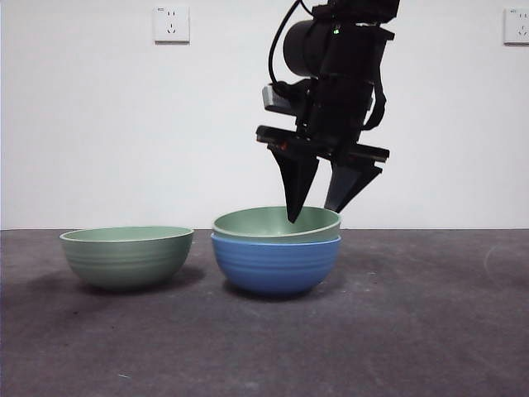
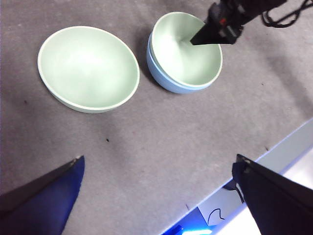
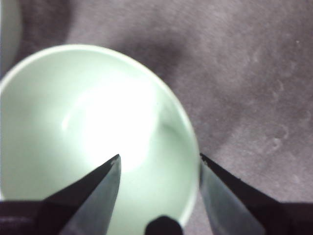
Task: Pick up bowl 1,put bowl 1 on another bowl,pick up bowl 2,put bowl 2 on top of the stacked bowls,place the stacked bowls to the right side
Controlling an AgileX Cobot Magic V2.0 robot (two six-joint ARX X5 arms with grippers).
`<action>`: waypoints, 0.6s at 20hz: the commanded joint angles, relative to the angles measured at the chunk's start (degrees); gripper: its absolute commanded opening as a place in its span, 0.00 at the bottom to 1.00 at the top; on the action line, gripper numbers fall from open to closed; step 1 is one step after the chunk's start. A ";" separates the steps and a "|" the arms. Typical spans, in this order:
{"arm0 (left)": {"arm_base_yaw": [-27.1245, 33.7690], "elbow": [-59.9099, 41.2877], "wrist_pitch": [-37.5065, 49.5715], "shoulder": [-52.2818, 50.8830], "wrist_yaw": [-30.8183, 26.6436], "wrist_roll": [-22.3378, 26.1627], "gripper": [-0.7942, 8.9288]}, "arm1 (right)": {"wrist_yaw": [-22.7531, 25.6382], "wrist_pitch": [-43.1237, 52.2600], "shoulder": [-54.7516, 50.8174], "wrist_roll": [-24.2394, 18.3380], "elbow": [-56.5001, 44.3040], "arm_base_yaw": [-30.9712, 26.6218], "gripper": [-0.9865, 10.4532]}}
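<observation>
A pale green bowl [image 1: 277, 223] [image 2: 183, 54] [image 3: 73, 122] sits nested in the blue ribbed bowl [image 1: 275, 265] [image 2: 161, 81] at the middle of the table. My right gripper [image 1: 314, 213] [image 3: 159, 156] stands open over the nested bowl's right rim, one jaw inside the bowl and one just outside, gripping nothing. It also shows in the left wrist view as the right gripper [image 2: 215, 32]. The other pale green bowl [image 1: 126, 256] [image 2: 88, 68] stands alone to the left of the stack. My left gripper [image 2: 160, 159] hangs high and open, holding nothing.
The grey table top [image 1: 413, 331] stretches bare to the right of the stack. A white wall with two sockets [image 1: 171, 23] [image 1: 517, 25] stands behind. The table's edge [image 2: 288, 147] shows in the left wrist view.
</observation>
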 commanded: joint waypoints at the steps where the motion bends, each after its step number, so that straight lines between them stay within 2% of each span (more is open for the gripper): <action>1: -0.15 0.04 1.99 2.21 -2.12 -0.48 0.63 | 0.22 0.15 -4.83 -0.46 0.28 0.17 0.32; 5: -1.68 0.04 7.54 8.28 -6.93 -2.21 0.63 | 0.98 -0.72 -14.03 -0.37 0.28 -0.15 0.32; 7: -2.91 0.04 12.28 11.98 -9.86 -3.13 0.63 | 3.06 -2.38 -19.50 0.24 0.28 -0.24 0.32; 12: -6.40 0.24 24.11 24.06 -17.42 -6.43 0.63 | 3.32 -6.54 -32.96 2.16 0.28 -0.26 0.31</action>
